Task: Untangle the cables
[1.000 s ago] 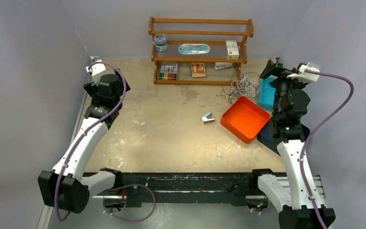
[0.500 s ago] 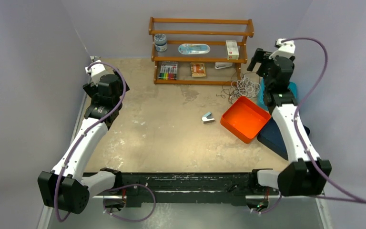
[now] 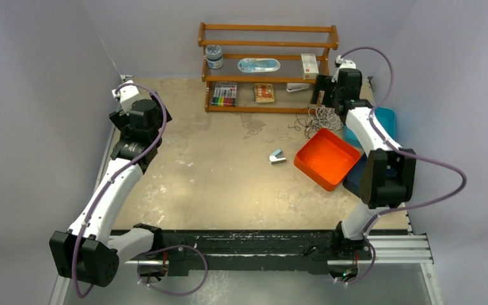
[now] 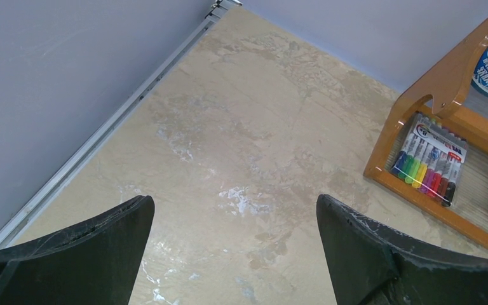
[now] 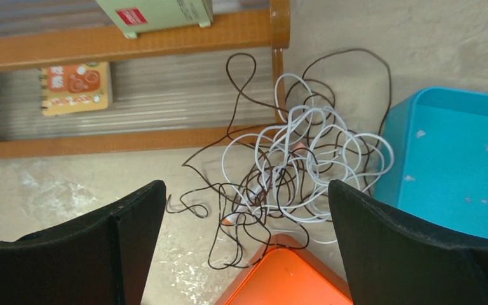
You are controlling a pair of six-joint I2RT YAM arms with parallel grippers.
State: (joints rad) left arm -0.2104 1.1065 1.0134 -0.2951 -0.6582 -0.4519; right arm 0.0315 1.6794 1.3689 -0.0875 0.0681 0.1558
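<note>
cables [image 5: 292, 165] lie tangled beside orange tray [image 5: 286, 276] and blue bin [image 5: 457, 165], left end effector [image 4: 234, 203] and right end effector [image 5: 244, 187] apart

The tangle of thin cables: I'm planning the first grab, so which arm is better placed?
Right. The open right gripper hangs over the tangled thin white and dark cables beside the square orange tray; the open left gripper is over beige tabletop on the opposite side.

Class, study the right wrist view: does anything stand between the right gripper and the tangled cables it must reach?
Nothing visible does. The right gripper, jaws open, frames the cables. Crowding the tangle: the orange tray at its near edge, the blue bin beside it, and the shelf leg among the far loops.
</note>
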